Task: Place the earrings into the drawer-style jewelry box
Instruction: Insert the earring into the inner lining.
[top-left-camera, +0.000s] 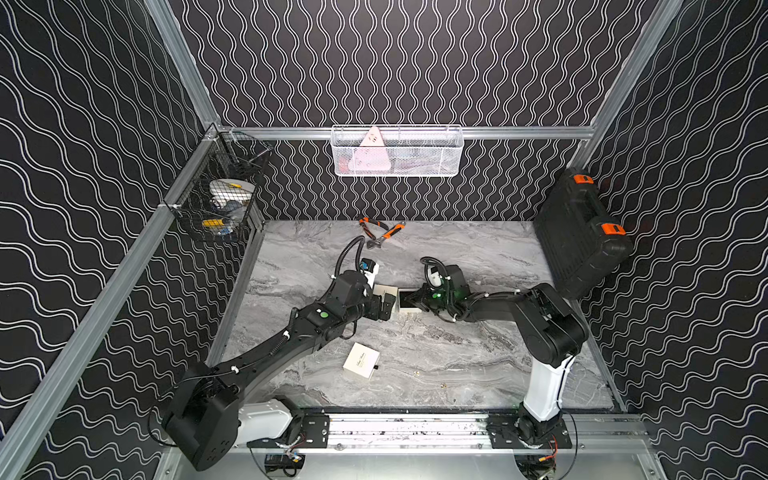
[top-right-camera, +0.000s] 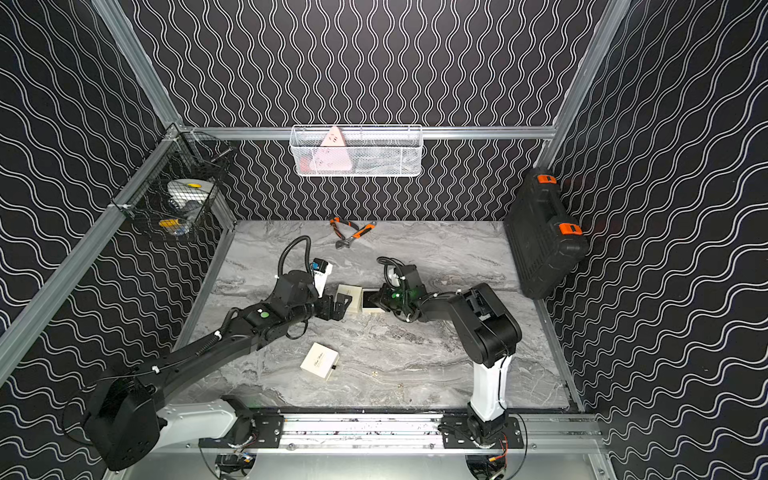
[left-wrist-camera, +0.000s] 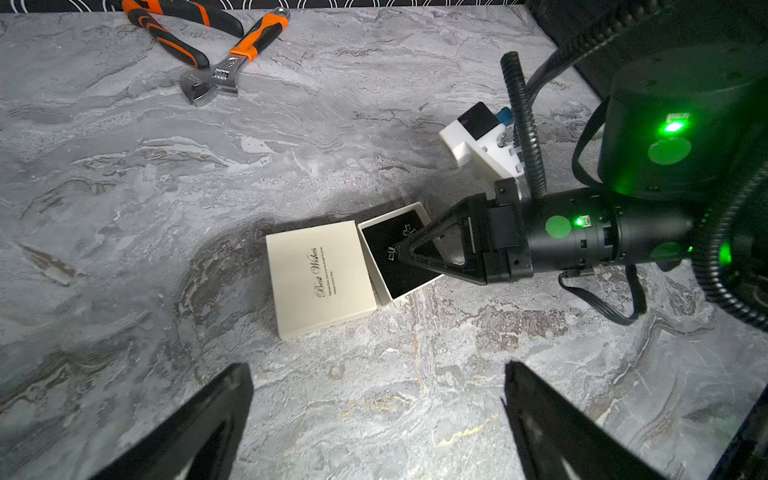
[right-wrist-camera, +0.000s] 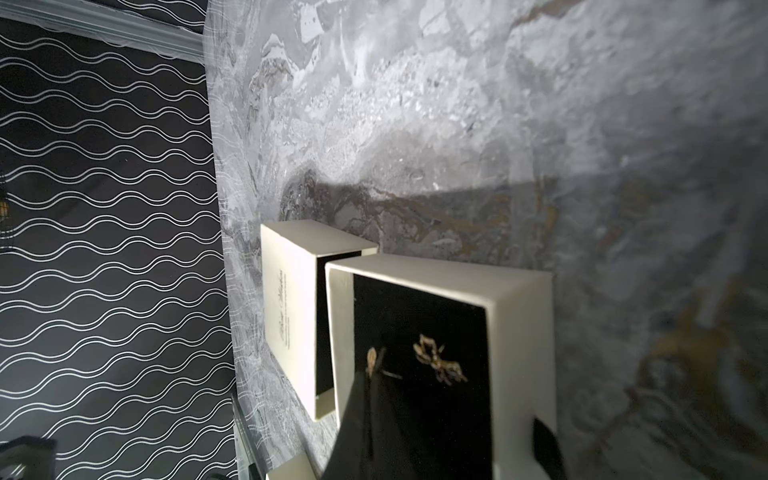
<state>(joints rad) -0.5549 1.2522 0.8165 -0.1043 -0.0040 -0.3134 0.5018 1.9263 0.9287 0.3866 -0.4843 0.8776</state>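
Earrings (right-wrist-camera: 436, 361): one on lining of drawer (right-wrist-camera: 519, 311), at 3 o'clock of sleeve (left-wrist-camera: 320, 278); one pinched in right gripper (left-wrist-camera: 397, 251) tips. Lower, then release gently. Hold spread left gripper (left-wrist-camera: 378, 368) clear.

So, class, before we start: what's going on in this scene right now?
The right pincer, shut, has its tip inside the pulled-out drawer of a cream jewelry box, apparently pinching a gold earring. A second earring lies on the drawer's black lining. The left pincer hangs open near the box's sleeve, holding nothing. Another cream box sits closed nearer the front.
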